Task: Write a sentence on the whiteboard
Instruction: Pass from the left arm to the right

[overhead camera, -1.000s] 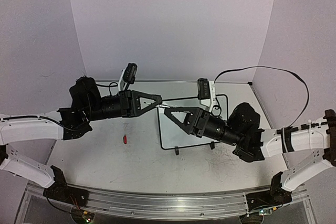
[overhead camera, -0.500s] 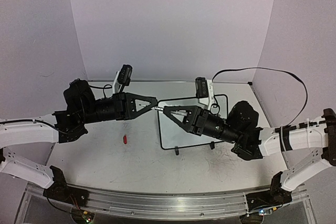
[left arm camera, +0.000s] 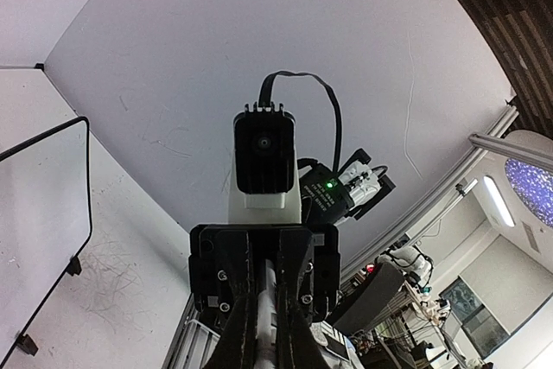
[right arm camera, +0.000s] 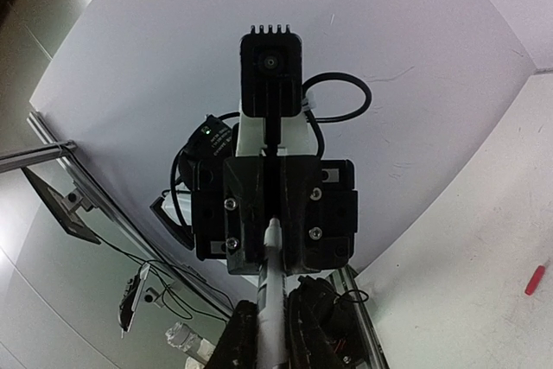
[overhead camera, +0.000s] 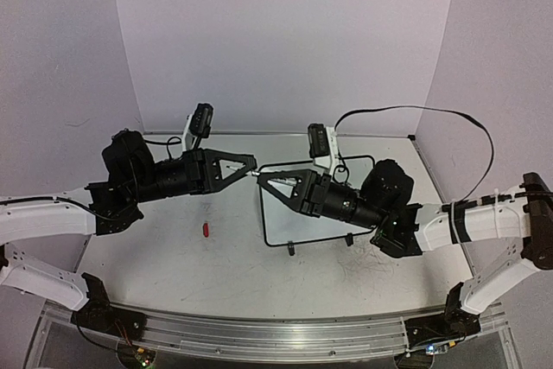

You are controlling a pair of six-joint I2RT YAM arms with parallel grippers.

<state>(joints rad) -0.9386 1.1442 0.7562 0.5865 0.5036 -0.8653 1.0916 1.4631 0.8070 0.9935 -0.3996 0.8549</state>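
Two grippers meet tip to tip near the middle of the overhead frame, and both look closed on one thin white pen (right arm camera: 270, 283). The left gripper (overhead camera: 250, 170) is clamped on one end, and the right gripper (overhead camera: 263, 179) has its jaws set narrowly around the other.

The likeliest trouble is a tug of war. If the arms pull apart off the pen's line, or one lets go before the other's hold is firm, the pen may twist, slip and drop onto the surface (overhead camera: 173, 270). It could then roll out of easy reach. A skewed hold would also leave the tip badly angled for writing.

Both arms reach inward from the lower corners of the frame. Their forearms are roughly level and raised above the surface, with the wrists pointing at each other.

The whiteboard (overhead camera: 281, 222) lies on the surface just below and right of the meeting point, mostly under the right arm. I can make out no writing on it. A small red piece (overhead camera: 206, 230) lies to its left, apart from it.
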